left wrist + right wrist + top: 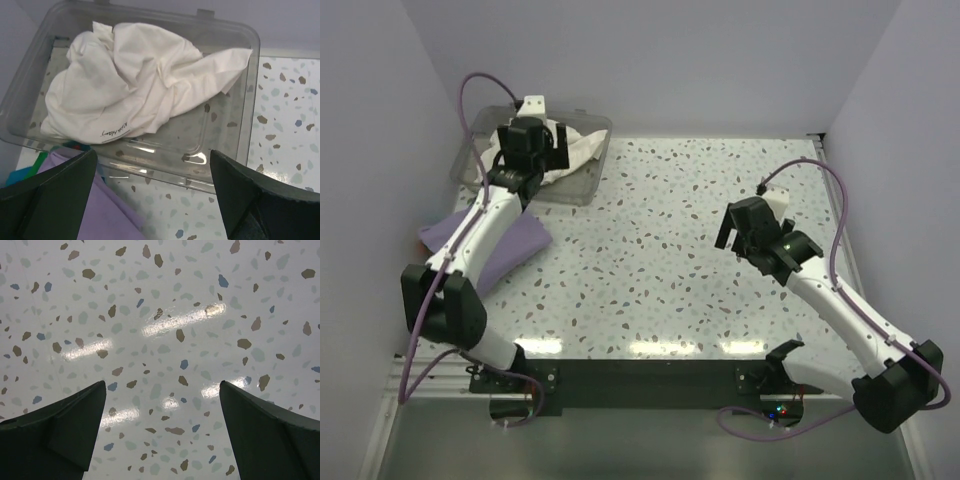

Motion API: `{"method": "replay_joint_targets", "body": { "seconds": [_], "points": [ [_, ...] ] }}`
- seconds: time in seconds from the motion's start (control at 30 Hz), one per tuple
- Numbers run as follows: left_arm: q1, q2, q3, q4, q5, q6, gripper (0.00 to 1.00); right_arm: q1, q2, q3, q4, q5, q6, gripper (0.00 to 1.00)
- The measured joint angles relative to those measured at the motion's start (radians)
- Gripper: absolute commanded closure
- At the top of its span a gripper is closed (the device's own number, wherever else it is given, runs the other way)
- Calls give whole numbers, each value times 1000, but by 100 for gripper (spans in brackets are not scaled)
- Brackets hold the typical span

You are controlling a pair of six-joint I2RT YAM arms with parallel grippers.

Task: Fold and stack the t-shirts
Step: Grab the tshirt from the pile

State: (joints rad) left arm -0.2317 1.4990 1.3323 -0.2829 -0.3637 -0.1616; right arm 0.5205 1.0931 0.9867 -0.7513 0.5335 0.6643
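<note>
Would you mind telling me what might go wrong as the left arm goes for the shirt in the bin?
1. The white shirt lies crumpled in the clear bin. The open left gripper may pinch several layers at once, or tug the bin along with the cloth.
2. The lavender shirt lies close to the bin's near wall, under the left arm, so pulling the white one out may drag it askew.
</note>
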Motion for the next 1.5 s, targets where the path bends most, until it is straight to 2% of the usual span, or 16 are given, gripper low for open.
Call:
{"method": "replay_joint_targets", "body": {
  "seconds": [0.2,0.4,0.7,1.07,1.1,1.13,1.17,1.23,1.27,1.3,1.33,1.5],
  "points": [
    [66,364,328,-10,89,56,0,-14,-14,-1,-6,1,10,1],
    [127,589,506,-22,118,68,0,-24,-13,-1,-9,0,15,1],
    [232,755,671,-19,125,40,0,-32,56,-1,-20,-2,16,1],
    [248,992,816,-10,152,18,1,-45,117,39,-21,-20,1,1],
    [249,1007,823,-11,152,15,5,-45,118,43,-20,-24,0,1],
    [250,1016,826,-10,152,14,12,-45,118,45,-20,-27,-2,1],
    [252,1021,826,-10,151,11,37,-46,118,46,-20,-28,-3,1],
    [257,1022,826,-10,151,8,66,-47,118,46,-21,-29,-3,1],
    [261,1022,826,-6,153,5,88,-49,118,46,-21,-29,-3,1],
    [264,1022,825,5,154,-2,96,-51,118,46,-21,-29,-3,1],
    [267,1017,817,18,156,1,100,-51,118,46,-21,-29,-3,1],
    [272,914,645,102,179,-3,100,-57,118,46,-20,-29,-5,1]
  ]
}}
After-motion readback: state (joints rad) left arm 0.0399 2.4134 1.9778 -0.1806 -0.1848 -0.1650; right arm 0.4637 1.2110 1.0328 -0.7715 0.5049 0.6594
